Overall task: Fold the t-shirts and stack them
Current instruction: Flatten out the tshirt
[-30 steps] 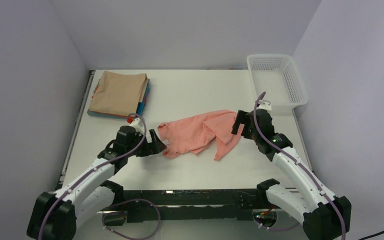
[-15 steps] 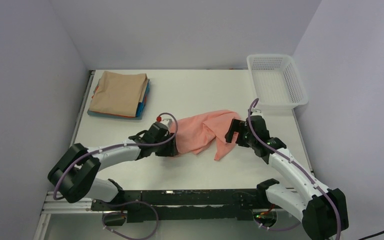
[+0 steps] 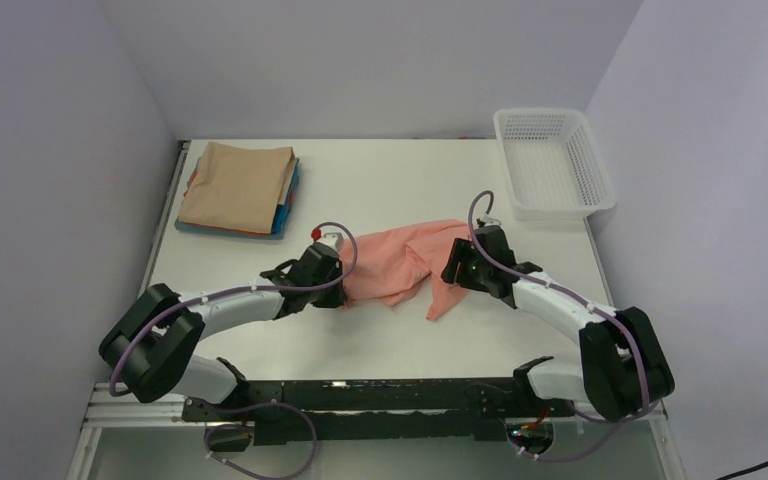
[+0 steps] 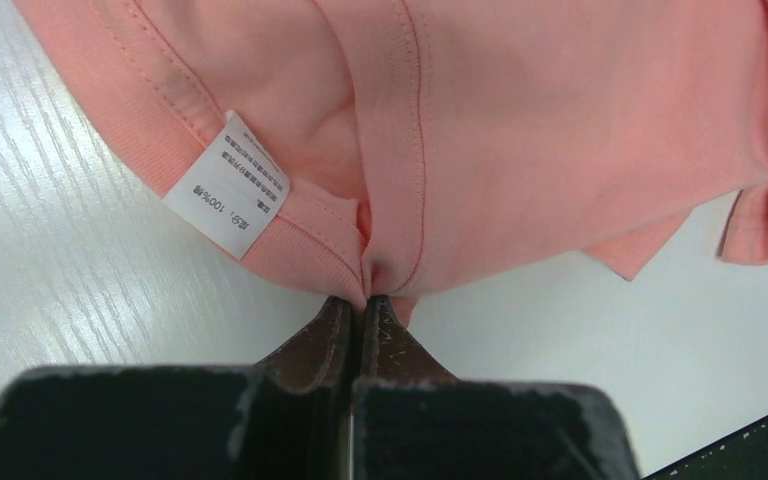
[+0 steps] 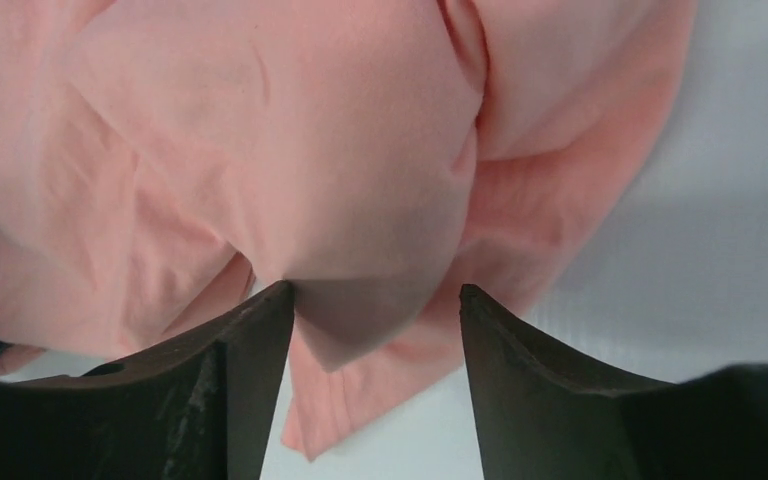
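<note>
Folding progress: about mid-task by judgement; 1 shirt left.
Table (image 3: pixel 390 180): carries all the work.
Folded stack (image 3: pixel 282 212): far-left corner, tan t-shirt (image 3: pixel 237 182) on top, done.
Salmon-pink t-shirt (image 3: pixel 400 262): crumpled at table centre, not yet folded.
Right gripper (image 5: pixel 375 310): jaws apart, straddling a cloth ridge.
Left gripper (image 4: pixel 364 310): pinched tight on the shirt's edge.

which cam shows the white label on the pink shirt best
The left wrist view: the white label sits close up on the pink shirt, by the shut left gripper. The top external view shows the shirt, but no label can be made out; the right wrist view shows only pink cloth.
</note>
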Action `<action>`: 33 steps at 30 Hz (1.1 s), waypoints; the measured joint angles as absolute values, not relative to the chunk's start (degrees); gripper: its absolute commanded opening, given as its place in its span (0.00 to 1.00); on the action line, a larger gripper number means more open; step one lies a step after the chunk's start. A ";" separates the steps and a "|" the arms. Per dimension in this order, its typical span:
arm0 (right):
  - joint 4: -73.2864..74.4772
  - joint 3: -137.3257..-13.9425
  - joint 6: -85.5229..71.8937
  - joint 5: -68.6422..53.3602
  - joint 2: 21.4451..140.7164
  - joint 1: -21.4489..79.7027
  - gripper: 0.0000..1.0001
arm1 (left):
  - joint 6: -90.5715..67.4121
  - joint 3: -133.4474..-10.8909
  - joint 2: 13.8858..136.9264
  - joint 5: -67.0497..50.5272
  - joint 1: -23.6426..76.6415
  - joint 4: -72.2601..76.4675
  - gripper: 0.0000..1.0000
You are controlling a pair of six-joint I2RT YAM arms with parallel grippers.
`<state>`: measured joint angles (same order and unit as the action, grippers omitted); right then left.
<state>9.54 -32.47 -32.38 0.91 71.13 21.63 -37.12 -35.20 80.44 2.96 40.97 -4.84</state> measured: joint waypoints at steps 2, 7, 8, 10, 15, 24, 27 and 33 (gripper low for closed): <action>8.14 -32.88 -32.60 0.95 73.63 21.87 0.55 | -37.15 -35.20 80.25 3.07 40.95 -4.84 0.00; 6.79 -35.00 -33.19 2.59 77.71 22.37 0.31 | -37.21 -35.18 80.29 3.03 40.97 -4.80 0.00; 6.81 -35.27 -33.43 3.20 77.82 22.48 0.27 | -37.21 -35.14 80.29 3.05 40.97 -4.71 0.00; 6.92 -35.77 -33.69 4.67 77.76 22.63 0.22 | -37.28 -35.14 80.29 3.33 40.97 -4.75 0.00; 8.58 -36.71 -34.15 8.78 76.62 22.90 0.05 | -37.30 -35.11 80.27 4.80 40.97 -5.02 0.00; 15.31 -40.47 -33.23 14.04 75.13 22.92 0.04 | -37.30 -34.87 74.74 10.74 40.97 -7.75 0.00; 18.00 -41.39 -32.36 16.38 73.47 22.92 0.00 | -37.69 -34.87 71.59 14.85 40.91 -10.15 0.00; 24.80 -44.86 -29.98 19.70 67.70 22.90 0.00 | -38.28 -37.08 64.73 21.91 37.58 -19.16 0.00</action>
